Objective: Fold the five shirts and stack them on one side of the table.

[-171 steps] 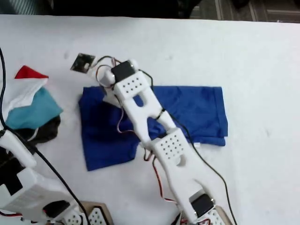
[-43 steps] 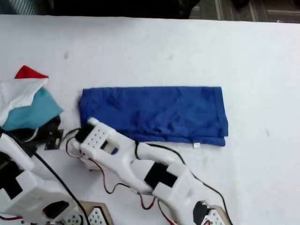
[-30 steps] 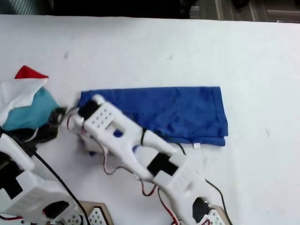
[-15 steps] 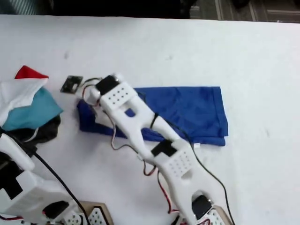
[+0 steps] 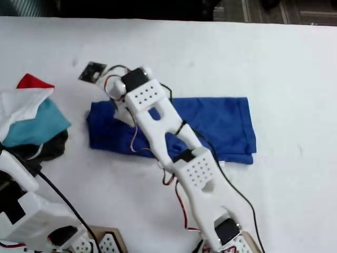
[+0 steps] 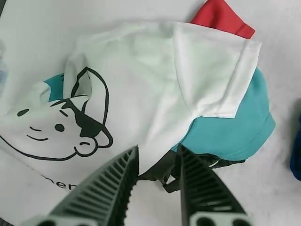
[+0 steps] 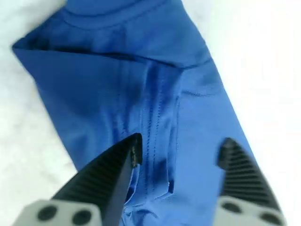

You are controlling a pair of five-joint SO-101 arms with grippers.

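- Over the table (image 5: 237, 58), seen from above, the blue shirt (image 5: 221, 124) now lies as one long band. A few seconds back a wide flap hung off its near left side, and that has been turned up onto the body.
- Since then the right arm (image 5: 158, 121) has swung from the blue shirt's near left corner, along its left end, to its far left corner. That end looks a bit bunched now, not as square as a second ago.
- My guess is that the lengthwise fold is done and the crosswise folds come next.
- Left of the blue shirt the pile (image 5: 31, 118) sits loose and unfolded, so most of the job looks to be ahead. The left arm (image 5: 31, 211) hasn't budged, parked on the near side of the pile.
- A small white tag (image 5: 221, 163) pokes out at the blue shirt's near hem, too small to read.
- From the left wrist, the left claw (image 6: 157, 151) hangs released above the pile, its jaws a little apart with nothing in them.
- Under it are the white shirt (image 6: 141, 80), teal shirt (image 6: 235, 132), red shirt (image 6: 221, 19) and a bit of black shirt (image 6: 162, 172).
- The white shirt carries a line drawing of a capped cartoon face. Dark lettering below it runs out of sight and can't be made out.
- From the right wrist, the right claw (image 7: 181, 146) is spread wide just over the blue shirt's collar end, gripping nothing. I can see stitching there, but no label or writing.
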